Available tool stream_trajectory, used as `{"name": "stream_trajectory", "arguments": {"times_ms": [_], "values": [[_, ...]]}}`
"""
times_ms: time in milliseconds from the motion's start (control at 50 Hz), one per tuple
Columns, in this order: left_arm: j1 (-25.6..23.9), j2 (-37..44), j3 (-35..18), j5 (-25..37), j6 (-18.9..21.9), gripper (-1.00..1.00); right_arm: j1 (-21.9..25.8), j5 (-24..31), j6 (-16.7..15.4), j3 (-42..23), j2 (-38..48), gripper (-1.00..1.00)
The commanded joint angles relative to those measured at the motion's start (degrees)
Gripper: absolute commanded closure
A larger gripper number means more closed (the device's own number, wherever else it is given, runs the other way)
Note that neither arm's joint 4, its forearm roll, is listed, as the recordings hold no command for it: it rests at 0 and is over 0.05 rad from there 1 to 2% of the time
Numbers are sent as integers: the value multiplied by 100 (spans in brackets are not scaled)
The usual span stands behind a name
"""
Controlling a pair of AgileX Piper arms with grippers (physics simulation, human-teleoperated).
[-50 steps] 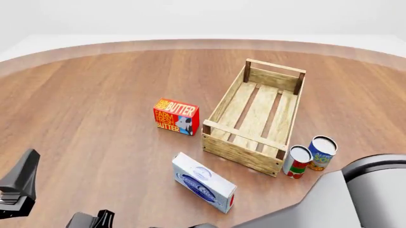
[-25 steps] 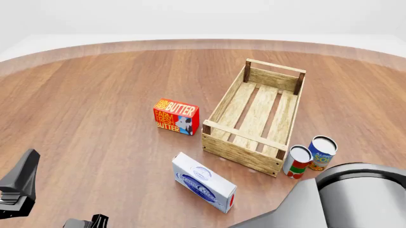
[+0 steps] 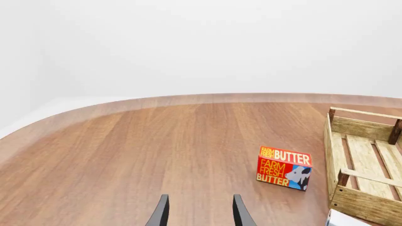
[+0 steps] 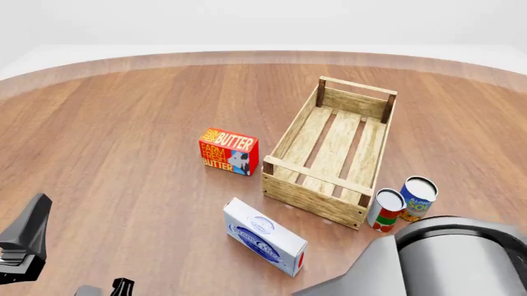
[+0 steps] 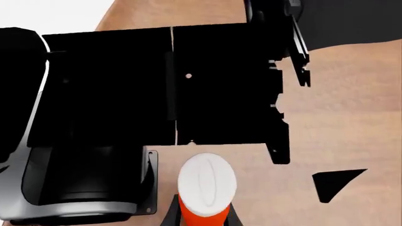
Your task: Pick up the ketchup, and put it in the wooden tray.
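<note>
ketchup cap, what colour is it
White, topping the red-orange ketchup bottle. It shows best in the right wrist view, where the cap fills the lower middle.

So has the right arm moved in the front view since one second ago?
Yes. The right arm has shifted left along the near edge: its grey housing now sits below the two cans, closer to the white box.

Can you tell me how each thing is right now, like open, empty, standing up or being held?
ketchup: white cap on, between the right gripper's fingers.
wooden tray: empty.
butter box: upright, closed.
white carton: lying flat.
two cans: standing by the tray.
left gripper: open, holding nothing.
</note>
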Motion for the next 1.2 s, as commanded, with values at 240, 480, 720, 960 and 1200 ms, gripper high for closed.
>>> {"name": "stream_trajectory", "arguments": {"times_ms": [240, 480, 720, 960, 1200], "values": [[0, 0, 0, 0, 1, -100, 66, -65, 88, 405, -405, 100], [0, 0, 0, 0, 1, -100, 30, -197, 235, 714, -663, 100], [0, 1, 0, 0, 0, -100, -362, -505, 378, 1272, -883, 100], [-1, 0, 0, 0, 1, -100, -736, -605, 368, 1713, -1222, 100], [0, 1, 0, 0, 0, -100, -1167, -415, 142, 1901, -1635, 100]]}}
